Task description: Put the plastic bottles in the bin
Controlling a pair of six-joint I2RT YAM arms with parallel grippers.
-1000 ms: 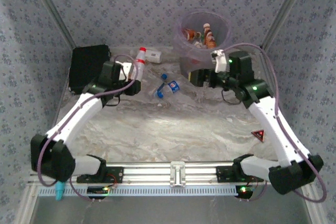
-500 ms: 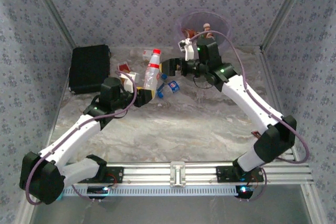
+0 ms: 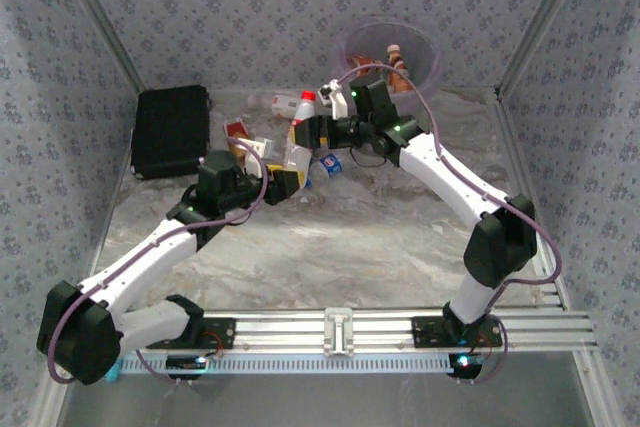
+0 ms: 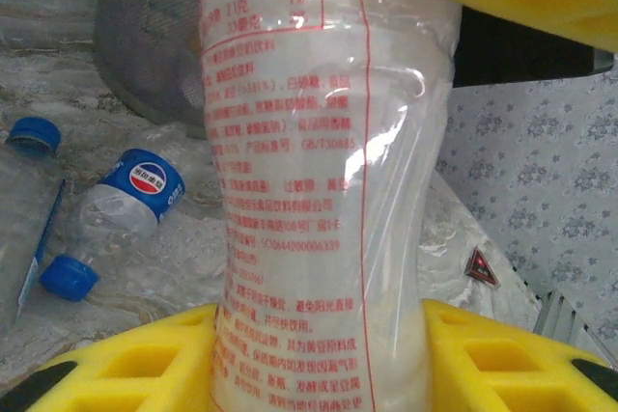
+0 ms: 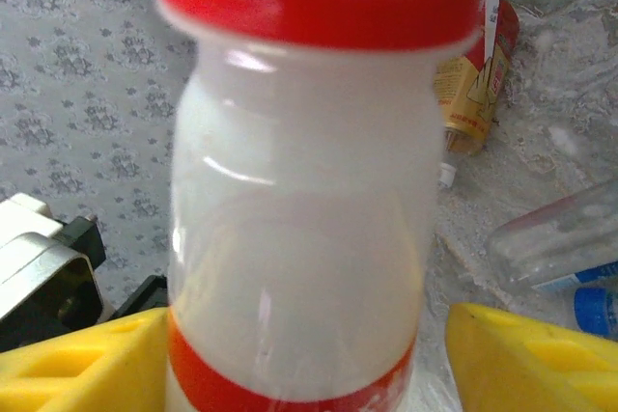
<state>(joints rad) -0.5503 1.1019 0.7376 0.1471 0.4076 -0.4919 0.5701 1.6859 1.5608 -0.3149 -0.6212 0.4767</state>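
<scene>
A second ago my right arm hung by the bin (image 3: 432,51) at 1 o'clock. It has since swung across to 11 o'clock, where my left gripper (image 3: 287,182) stays clamped on the base of the upright white bottle (image 3: 297,159). My right gripper (image 3: 306,134) straddles the shoulder under the red cap, jaws narrowing, one pad (image 5: 526,359) still apart. I judge this a handover. The label carries red Chinese small print; a Pepsi bottle (image 4: 130,205) lies at 9 o'clock.
</scene>
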